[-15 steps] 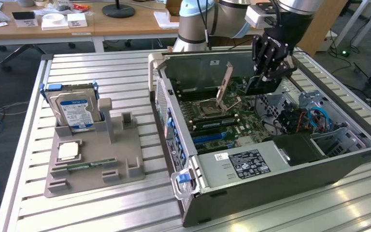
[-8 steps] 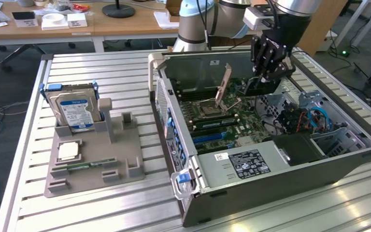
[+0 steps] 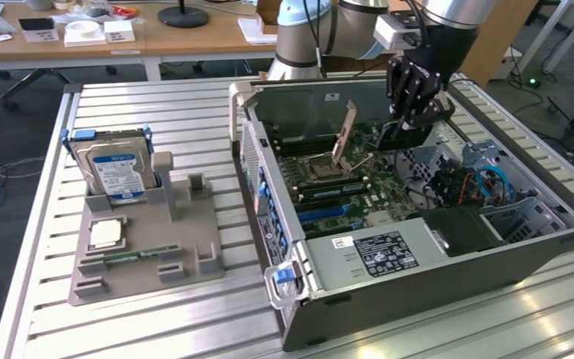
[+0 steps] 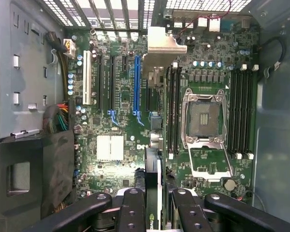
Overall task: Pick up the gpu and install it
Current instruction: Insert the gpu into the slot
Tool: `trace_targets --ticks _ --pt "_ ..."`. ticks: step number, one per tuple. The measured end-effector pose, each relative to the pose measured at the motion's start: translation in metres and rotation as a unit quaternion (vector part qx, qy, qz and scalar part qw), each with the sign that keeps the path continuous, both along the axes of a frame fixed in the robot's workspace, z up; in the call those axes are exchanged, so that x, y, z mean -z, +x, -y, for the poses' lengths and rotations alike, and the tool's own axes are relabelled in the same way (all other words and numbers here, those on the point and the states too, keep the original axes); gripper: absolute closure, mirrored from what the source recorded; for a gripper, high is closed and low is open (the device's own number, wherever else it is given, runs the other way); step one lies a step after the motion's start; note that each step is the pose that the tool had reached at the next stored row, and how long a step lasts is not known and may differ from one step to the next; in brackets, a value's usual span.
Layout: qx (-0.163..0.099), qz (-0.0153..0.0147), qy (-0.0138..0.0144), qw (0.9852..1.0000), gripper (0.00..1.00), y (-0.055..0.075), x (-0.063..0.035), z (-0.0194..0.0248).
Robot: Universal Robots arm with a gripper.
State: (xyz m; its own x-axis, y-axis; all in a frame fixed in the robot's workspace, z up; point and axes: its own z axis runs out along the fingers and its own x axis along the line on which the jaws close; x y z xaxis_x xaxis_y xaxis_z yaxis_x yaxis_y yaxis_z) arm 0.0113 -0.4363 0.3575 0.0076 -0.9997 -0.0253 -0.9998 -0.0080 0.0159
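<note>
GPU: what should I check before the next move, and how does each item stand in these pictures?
1. gpu gripped: ok, the gripper is shut on it, a finger on each face.
2. gpu over the open case: ok.
3. blue slot free: ok, nothing is plugged into it.
4. gpu lined up with the blue slot: cannot tell; in the wrist view the card appears beside the slot.
5. gpu seated: not ok, it hangs above the board.
</note>
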Motion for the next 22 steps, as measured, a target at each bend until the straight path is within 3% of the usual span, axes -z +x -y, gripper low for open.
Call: trace_targets --ticks 18,22 --pt "0.000 0.0026 0.0003 1.0000 0.74 -0.0013 0.0022 0.0000" --pt "0.000 0.0062 0.0001 1.0000 0.74 -0.0023 0.0051 0.0000"
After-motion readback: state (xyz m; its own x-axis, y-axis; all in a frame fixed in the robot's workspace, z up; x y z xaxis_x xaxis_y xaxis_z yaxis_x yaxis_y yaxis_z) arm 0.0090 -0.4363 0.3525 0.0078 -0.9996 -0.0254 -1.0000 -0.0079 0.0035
